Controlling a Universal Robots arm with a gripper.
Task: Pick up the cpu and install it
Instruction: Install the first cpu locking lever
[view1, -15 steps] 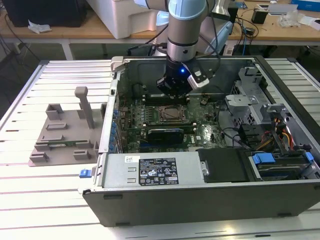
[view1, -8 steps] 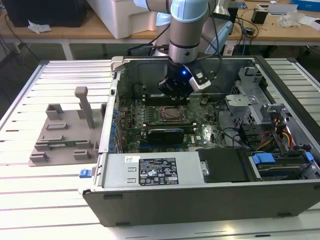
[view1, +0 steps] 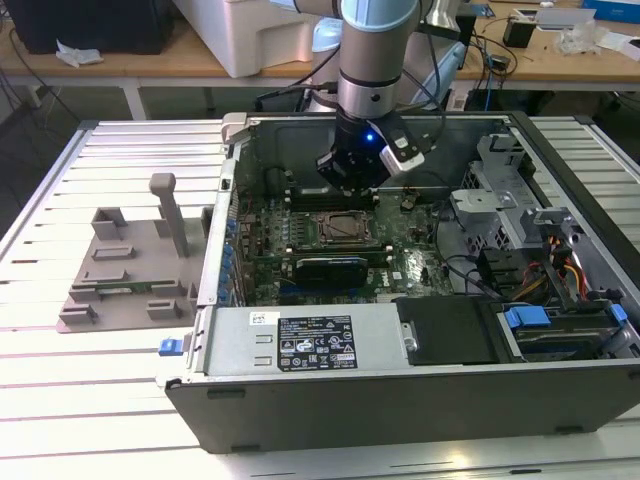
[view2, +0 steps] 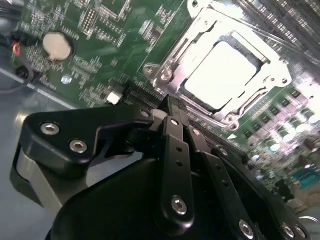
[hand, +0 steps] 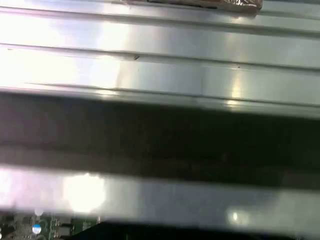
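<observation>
Gripper (view2: 170, 107) poised above green motherboard (view2: 105, 45) inside open computer case (view1: 400, 390), fingers (view2: 175, 145) pressed together, empty. Beyond fingertips, cpu (view2: 222, 75) seated flat in metal-framed socket (view2: 165, 75), silver top glaring. Farther off, in exterior view, grey plastic tray (view1: 120, 280) on slatted table (view1: 60, 400).

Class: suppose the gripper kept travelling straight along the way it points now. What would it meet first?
Probably the green circuit board just beside the metal socket frame, where the cpu sits; the gripper points there, though depth is unclear.
</observation>
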